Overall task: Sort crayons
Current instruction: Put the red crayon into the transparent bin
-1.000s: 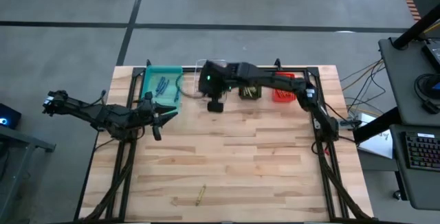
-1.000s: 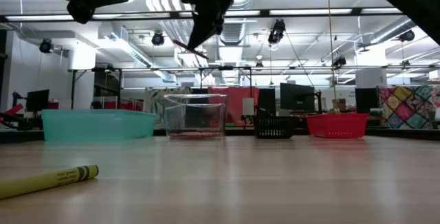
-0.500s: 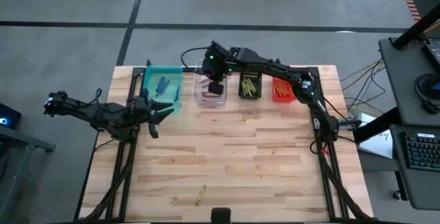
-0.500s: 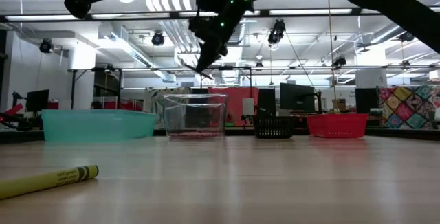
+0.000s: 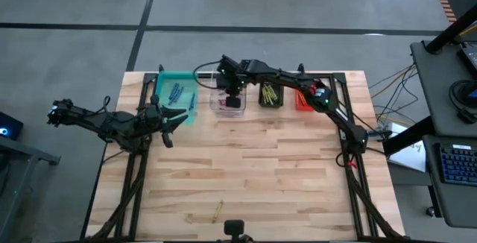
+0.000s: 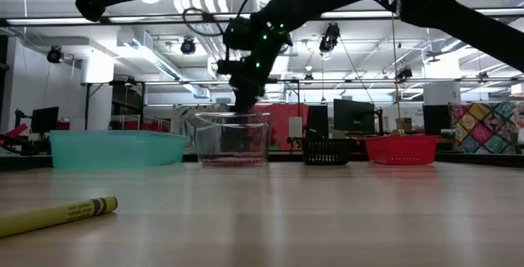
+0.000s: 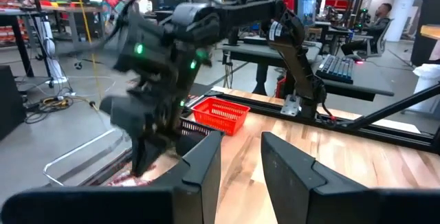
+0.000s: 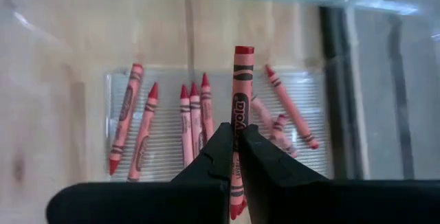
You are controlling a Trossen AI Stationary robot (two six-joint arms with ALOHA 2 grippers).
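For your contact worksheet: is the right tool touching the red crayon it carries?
Touching. The right wrist view shows the right tool shut on the red crayon, both fingers pressed against its sides.

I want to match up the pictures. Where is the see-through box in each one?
High view: the clear bin sits at the table's far edge, under the right gripper.
Low view: centre, on the table's far edge.
Left wrist view: only a corner, lower left.
Right wrist view: fills the picture; red crayons lie inside.
Shared landmark: the red bin.
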